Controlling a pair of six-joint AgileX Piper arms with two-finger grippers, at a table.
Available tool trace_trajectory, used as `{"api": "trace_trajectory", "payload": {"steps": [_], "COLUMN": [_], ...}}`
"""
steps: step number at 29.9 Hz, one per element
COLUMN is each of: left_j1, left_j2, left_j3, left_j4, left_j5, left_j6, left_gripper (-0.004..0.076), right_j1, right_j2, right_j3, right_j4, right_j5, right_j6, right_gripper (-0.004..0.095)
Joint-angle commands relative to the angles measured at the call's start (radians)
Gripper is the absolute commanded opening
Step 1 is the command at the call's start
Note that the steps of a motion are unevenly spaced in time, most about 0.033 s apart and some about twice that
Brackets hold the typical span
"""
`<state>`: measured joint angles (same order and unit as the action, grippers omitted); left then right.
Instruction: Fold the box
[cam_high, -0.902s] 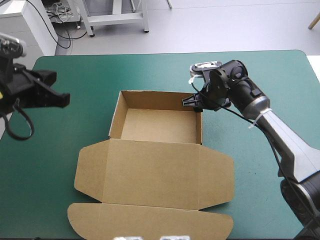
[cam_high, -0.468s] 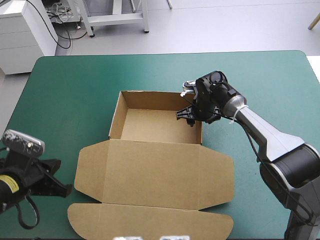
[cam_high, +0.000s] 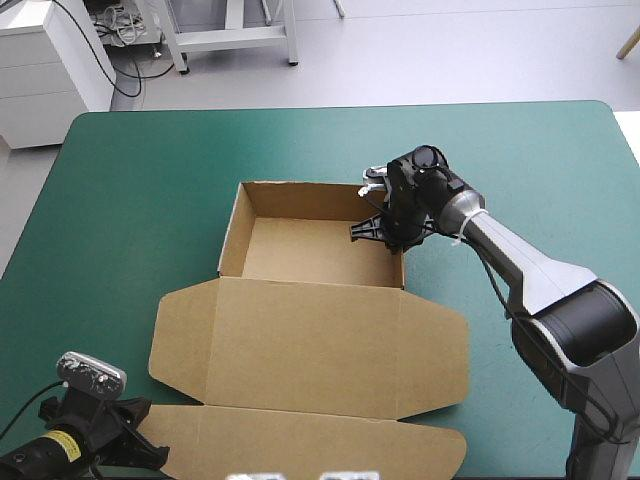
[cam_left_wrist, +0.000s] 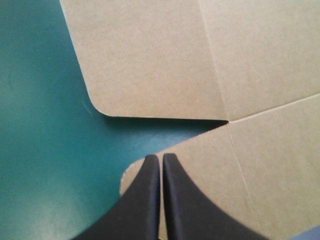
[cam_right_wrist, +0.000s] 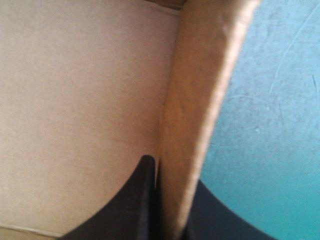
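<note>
The table's teal-green cover (cam_high: 150, 170) bears the brown box (cam_high: 310, 350), an open tray with lid flat.

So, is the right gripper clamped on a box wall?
Yes, the right gripper has the box wall between its black fingers, one inside, one outside.

High view bright, evenly lit from above; soft shadows inside box (cam_high: 310, 340), centre frame. Left wrist view: narrow dark shadow under box edge on cover (cam_left_wrist: 40, 150).
</note>
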<state>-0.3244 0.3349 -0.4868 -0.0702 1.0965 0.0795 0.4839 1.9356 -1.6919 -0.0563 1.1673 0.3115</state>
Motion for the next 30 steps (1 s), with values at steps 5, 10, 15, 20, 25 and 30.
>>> {"api": "trace_trajectory", "payload": {"steps": [5,10,15,20,25,30], "left_j1": [-0.005,-0.005,-0.005,-0.005,-0.005,-0.005], "left_j2": [-0.015,-0.015,-0.015,-0.015,-0.015,-0.015], "left_j3": [-0.021,-0.021,-0.021,-0.021,-0.021,-0.021], "left_j4": [-0.024,-0.024,-0.024,-0.024,-0.024,-0.024], "left_j5": [-0.07,-0.07,-0.07,-0.07,-0.07,-0.07], "left_j6": [0.0,0.0,0.0,0.0,0.0,0.0], "left_gripper": [-0.0008,-0.0008,-0.0008,-0.0008,-0.0008,-0.0008], "right_j1": [-0.038,-0.182,-0.393,-0.659,-0.869,-0.966], "right_j2": [-0.055,-0.108,-0.146,-0.146,-0.125,-0.121], "right_j3": [-0.046,-0.074,-0.074,-0.074,-0.074,-0.074], "right_j4": [-0.013,-0.008,-0.063,-0.075,-0.111,-0.118], "right_j5": [0.002,0.002,0.003,0.003,0.003,0.003], "right_j6": [-0.021,-0.086,-0.152,-0.221,-0.255,-0.255], "right_gripper": [-0.002,-0.002,-0.002,-0.002,-0.002,-0.0017]}}
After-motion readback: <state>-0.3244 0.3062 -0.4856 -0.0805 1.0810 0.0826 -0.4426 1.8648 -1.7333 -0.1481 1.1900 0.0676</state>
